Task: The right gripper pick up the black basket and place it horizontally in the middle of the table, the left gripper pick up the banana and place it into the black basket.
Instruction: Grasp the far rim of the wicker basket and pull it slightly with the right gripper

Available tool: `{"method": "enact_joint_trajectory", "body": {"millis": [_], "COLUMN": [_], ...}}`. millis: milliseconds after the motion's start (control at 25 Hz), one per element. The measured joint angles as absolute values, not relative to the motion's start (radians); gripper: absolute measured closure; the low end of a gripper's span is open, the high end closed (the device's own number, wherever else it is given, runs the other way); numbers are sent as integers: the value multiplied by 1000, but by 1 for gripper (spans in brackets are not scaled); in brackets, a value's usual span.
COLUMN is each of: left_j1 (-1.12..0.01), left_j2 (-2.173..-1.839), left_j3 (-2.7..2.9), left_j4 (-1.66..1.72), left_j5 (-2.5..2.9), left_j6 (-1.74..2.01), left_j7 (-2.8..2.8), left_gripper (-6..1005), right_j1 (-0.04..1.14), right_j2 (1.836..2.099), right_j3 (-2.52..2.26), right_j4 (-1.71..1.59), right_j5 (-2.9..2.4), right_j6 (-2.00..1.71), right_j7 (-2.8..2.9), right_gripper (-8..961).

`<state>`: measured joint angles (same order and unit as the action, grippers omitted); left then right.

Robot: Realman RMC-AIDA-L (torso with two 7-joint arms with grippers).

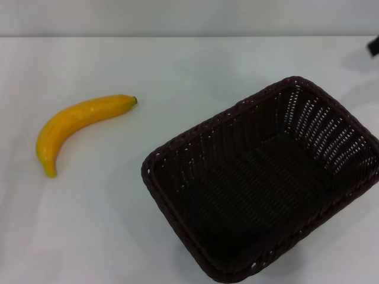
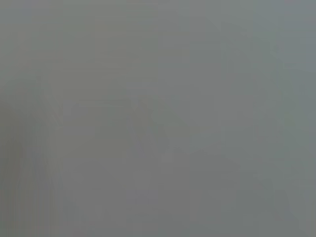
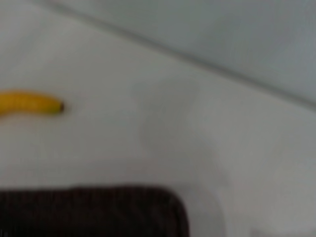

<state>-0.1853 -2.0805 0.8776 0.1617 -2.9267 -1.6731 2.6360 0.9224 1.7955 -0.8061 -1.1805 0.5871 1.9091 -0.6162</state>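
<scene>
On the table (image 1: 177, 65): banana (image 1: 74, 127) beside black basket (image 1: 266, 177)

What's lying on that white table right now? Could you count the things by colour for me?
Yellow: 1, a curved smooth yellow banana, lying apart from the basket on the robot's left.
Dark brown-black: 1, a large rectangular woven wicker basket, empty and set at an angle.
Total: 2 things on the plain white table.
A black bit of the right gripper shows at the edge.

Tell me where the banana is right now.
In the head view the banana lies on the table on the robot's left, apart from the black basket, stem tip pointing toward it.
</scene>
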Motion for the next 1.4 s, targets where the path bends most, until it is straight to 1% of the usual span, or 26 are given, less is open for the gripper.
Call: {"method": "enact_joint_trajectory", "body": {"millis": [80, 160, 240, 320, 520, 600, 1000, 1080, 1400], "left_j1": [-184, -182, -181, -182, -192, -194, -197, -197, -196], "left_j2": [-2081, -2082, -2081, -2081, -2078, -2077, -2076, -2076, -2075], "left_j3": [877, 877, 877, 877, 877, 877, 877, 877, 877], "left_j4": [162, 162, 162, 162, 162, 162, 164, 164, 165], "left_j5": [-2927, -2926, -2926, -2927, -2927, -2927, -2926, -2926, -2927], "left_j6": [-1671, -1667, -1664, -1660, -1644, -1640, -1638, -1634, -1611], "left_j7": [2636, 2637, 2638, 2637, 2635, 2635, 2640, 2641, 2642], "left_gripper": [106, 106, 106, 106, 107, 107, 106, 106, 107], "right_j1": [941, 962, 978, 991, 1007, 1012, 1055, 1061, 1082], "right_j2": [1797, 1812, 1835, 1868, 1931, 1945, 1998, 2003, 2007], "right_j3": [-855, -873, -875, -877, -883, -898, -930, -952, -1021], "right_j4": [-1142, -1108, -1093, -1093, -1087, -1077, -991, -970, -885], "right_j5": [566, 534, 503, 450, 365, 355, 274, 271, 270], "right_j6": [1910, 1910, 1908, 1902, 1882, 1877, 1812, 1790, 1715], "right_j7": [-594, -581, -576, -572, -568, -563, -537, -532, -511], "right_gripper": [136, 140, 145, 149, 160, 164, 187, 191, 209]}}
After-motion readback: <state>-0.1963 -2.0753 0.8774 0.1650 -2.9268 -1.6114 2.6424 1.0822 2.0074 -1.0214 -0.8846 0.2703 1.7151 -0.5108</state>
